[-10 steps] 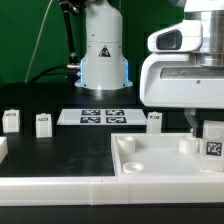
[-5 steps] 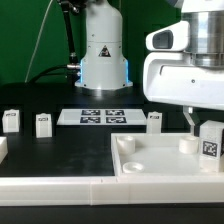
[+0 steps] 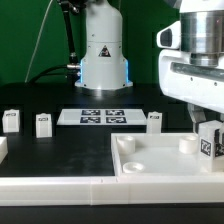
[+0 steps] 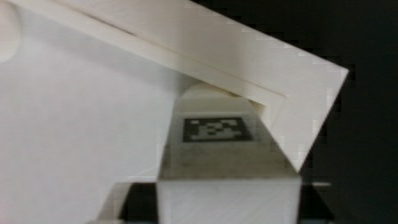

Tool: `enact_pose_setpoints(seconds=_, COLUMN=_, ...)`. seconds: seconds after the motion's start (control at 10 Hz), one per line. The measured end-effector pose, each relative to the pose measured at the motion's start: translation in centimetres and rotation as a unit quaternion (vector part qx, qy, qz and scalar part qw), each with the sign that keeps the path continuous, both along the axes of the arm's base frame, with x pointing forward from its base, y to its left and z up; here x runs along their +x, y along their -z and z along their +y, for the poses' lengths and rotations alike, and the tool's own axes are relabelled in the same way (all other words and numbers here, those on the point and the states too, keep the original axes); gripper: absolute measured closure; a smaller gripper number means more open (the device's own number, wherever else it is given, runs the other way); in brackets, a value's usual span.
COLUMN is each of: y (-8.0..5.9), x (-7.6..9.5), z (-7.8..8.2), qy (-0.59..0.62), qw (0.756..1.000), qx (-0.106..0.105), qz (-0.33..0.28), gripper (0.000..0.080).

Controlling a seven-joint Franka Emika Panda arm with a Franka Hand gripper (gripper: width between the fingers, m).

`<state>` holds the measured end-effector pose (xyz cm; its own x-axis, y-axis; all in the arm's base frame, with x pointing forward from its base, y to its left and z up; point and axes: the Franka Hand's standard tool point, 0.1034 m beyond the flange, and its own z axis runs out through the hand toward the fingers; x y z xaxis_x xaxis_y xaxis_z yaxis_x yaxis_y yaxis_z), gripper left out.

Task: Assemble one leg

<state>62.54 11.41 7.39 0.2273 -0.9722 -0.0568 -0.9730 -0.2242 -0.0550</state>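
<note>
My gripper (image 3: 206, 130) is shut on a leg (image 3: 210, 141), a small white post with a black-and-white tag. It holds the leg over the right side of the large white square piece (image 3: 150, 168), near its front right corner socket. In the wrist view the leg (image 4: 217, 145) fills the gap between my dark fingers, tag facing the camera, with the gripper (image 4: 217, 200) closed on it. Below it lies the white square piece (image 4: 89, 110), its corner toward the black table.
Three more small white legs stand on the black table: two at the exterior view's left (image 3: 11, 121) (image 3: 43, 124), one in the middle (image 3: 154, 121). The marker board (image 3: 100, 116) lies behind them, before the robot base (image 3: 104, 55). A white rail (image 3: 60, 190) runs along the front.
My gripper has turned in place with the leg in it, and the leg still sits in about the same place over the white square piece.
</note>
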Motion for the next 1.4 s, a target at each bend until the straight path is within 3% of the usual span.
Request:
enact_pose_setpoints(seconds=0.4, y=0.00, x=-0.11, z=0.18, qy=0.209, qw=0.978, qx=0.008, qz=0.013, gripper=0.0508)
enact_pose_setpoints(seconds=0.7, y=-0.01, x=-0.05, z=0.04, qy=0.288, qw=0.957, qx=0.023, qz=0.020, gripper=0.0508)
enact_pose_setpoints(seconds=0.8, y=0.01, x=-0.07, z=0.17, qy=0.288, qw=0.957, qx=0.024, qz=0.021, gripper=0.0432)
enact_pose_setpoints(seconds=0.9, y=0.06, x=-0.10, z=0.24, qy=0.275, qw=0.961, qx=0.024, qz=0.020, gripper=0.0432)
enact_pose_setpoints(seconds=1.1, y=0.09, x=0.04, z=-0.26, qy=0.206, qw=0.978, qx=0.020, qz=0.014, gripper=0.0182)
enact_pose_setpoints(seconds=1.4, y=0.04, x=0.07, z=-0.28, qy=0.120, qw=0.993, qx=0.016, qz=0.008, gripper=0.0151)
